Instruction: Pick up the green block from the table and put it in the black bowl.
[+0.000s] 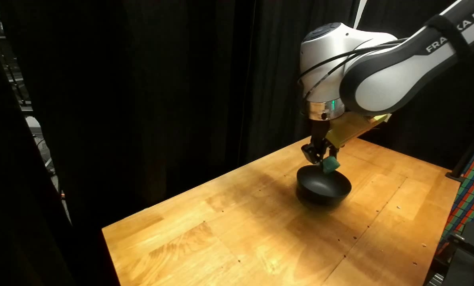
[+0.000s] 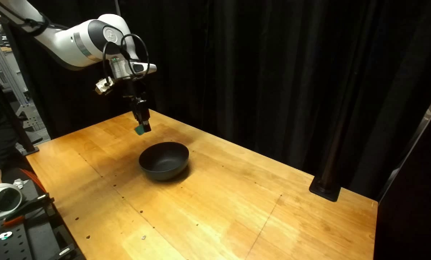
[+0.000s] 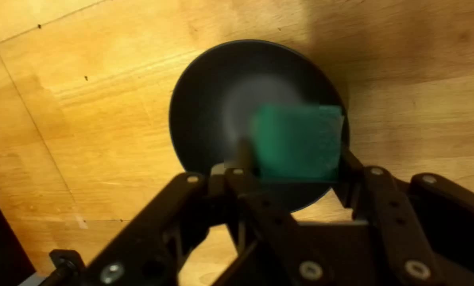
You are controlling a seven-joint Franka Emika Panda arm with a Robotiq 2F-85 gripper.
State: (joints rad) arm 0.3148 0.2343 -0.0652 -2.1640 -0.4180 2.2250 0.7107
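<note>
Black curtains (image 1: pixel 161 99) are hanging in deep folds behind the wooden table (image 2: pixel 244 202), and its planks are glowing honey-brown, grain running in streaks, small dark holes dotting the seams. The black bowl (image 2: pixel 164 160) is sitting upright on the wood, round and smooth, a pale sheen spreading across its floor. The white-and-black arm (image 1: pixel 384 87) is looming overhead, and the gripper (image 3: pixel 296 157), dark links and round screw heads, is pinching the green block (image 2: pixel 139 130) between its fingers! The block is hanging in mid-air, flat-faced, crisp along one side, the opposite side blurring in the wrist view.

Edges now: wood is showing all around the bowl, and the planks are stretching widest toward the end where a dark post (image 2: pixel 325 187) is standing at the table's edge. In an exterior view a strip of wood is showing between block and bowl; in the wrist view the block is covering part of the hollow and rim, so whether it is hanging squarely above the bowl, I cannot tell.

And the block is leaning, one corner dipping low in both exterior views, its sides looking so nearly even that I cannot tell a long axis
</note>
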